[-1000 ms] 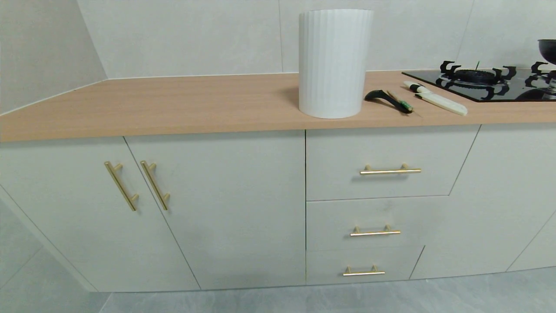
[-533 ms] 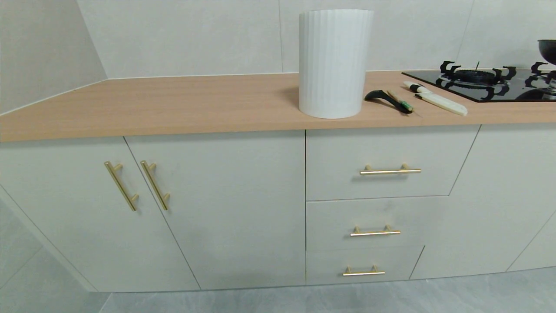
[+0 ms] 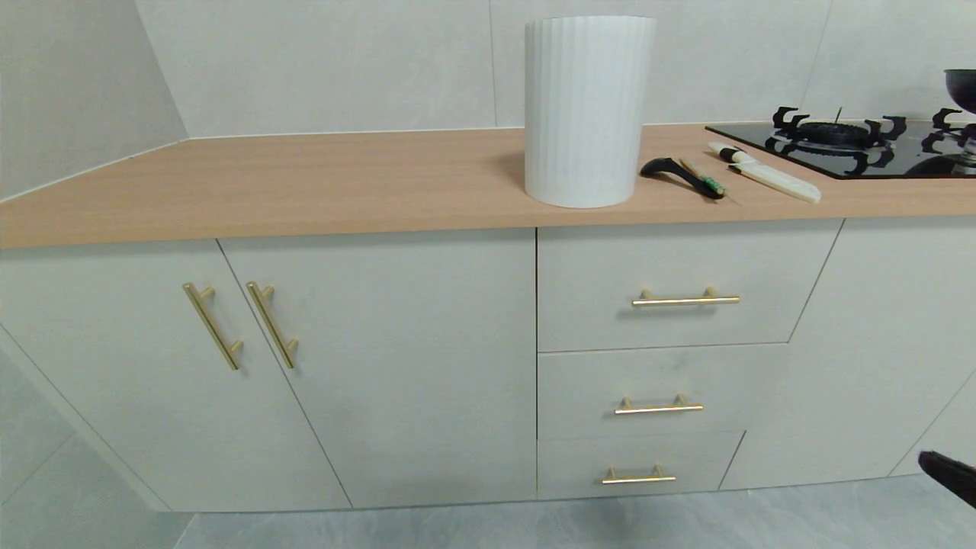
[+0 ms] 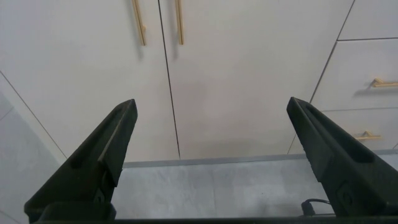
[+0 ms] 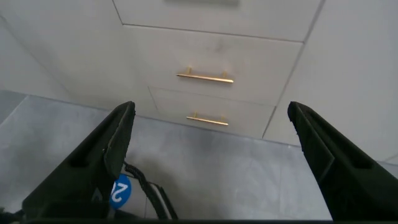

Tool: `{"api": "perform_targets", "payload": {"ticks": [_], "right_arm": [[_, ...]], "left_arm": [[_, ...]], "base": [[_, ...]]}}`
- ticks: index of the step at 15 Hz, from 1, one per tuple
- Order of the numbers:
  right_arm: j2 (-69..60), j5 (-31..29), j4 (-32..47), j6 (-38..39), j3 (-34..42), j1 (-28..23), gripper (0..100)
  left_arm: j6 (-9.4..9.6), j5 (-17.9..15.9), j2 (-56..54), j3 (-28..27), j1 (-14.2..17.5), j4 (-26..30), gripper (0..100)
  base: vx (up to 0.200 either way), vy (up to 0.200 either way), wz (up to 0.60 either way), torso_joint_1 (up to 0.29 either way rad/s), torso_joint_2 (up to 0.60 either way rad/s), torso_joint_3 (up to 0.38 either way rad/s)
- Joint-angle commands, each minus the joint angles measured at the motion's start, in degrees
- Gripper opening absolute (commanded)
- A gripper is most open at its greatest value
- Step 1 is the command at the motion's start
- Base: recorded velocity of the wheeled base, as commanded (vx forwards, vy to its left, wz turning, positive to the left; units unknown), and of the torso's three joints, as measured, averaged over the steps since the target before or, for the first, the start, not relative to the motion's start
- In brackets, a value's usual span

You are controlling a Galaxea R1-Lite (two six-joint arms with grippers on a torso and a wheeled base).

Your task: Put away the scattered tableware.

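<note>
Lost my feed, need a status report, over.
Left gripper, right gripper open, low by cabinet fronts. Black utensil, white knife loose on counter beside white canister. Nothing blocking.

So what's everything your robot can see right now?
Counter: one, light wood, on top of the cupboards.
Tall ribbed container: one, white, upright on the counter above the drawers.
Scoop-like utensil: one, black, lying on the counter just right of the container.
Thin stick: one, wood with a green part, lying beside the black utensil.
Knife-like tool: one, white with a black band, lying between the utensil and the stove.
Stove: one, black glass, at the counter's right end.
Cupboard doors: two, pale grey, gold handles, below the counter's left part.
Drawers: three, pale grey, gold handles, stacked right of the doors.
Left hand: one, black, open, low before the doors.
Right hand: one, black, open, low before the drawers.
</note>
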Motion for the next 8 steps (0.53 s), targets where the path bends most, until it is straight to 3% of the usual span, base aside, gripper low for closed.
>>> {"api": "perform_targets", "payload": {"ticks": [1, 6, 8], "right_arm": [[15.9, 0.1, -5.3, -0.1, -5.4, 1.0, 100], [37.2, -0.3, -27.1, -1.2, -6.9, 0.9, 100], [41.3, -0.3, -29.1, -1.7, -7.2, 1.0, 100]], "left_arm": [[-0.01, 0.0, 0.0, 0.0, 0.0, 0.0, 100], [-0.01, 0.0, 0.0, 0.0, 0.0, 0.0, 100], [-0.01, 0.0, 0.0, 0.0, -0.1, 0.0, 100]], "base": [[0.000, 0.000, 0.00, 0.000, 0.00, 0.000], [0.000, 0.000, 0.00, 0.000, 0.00, 0.000], [0.000, 0.000, 0.00, 0.000, 0.00, 0.000]]}}
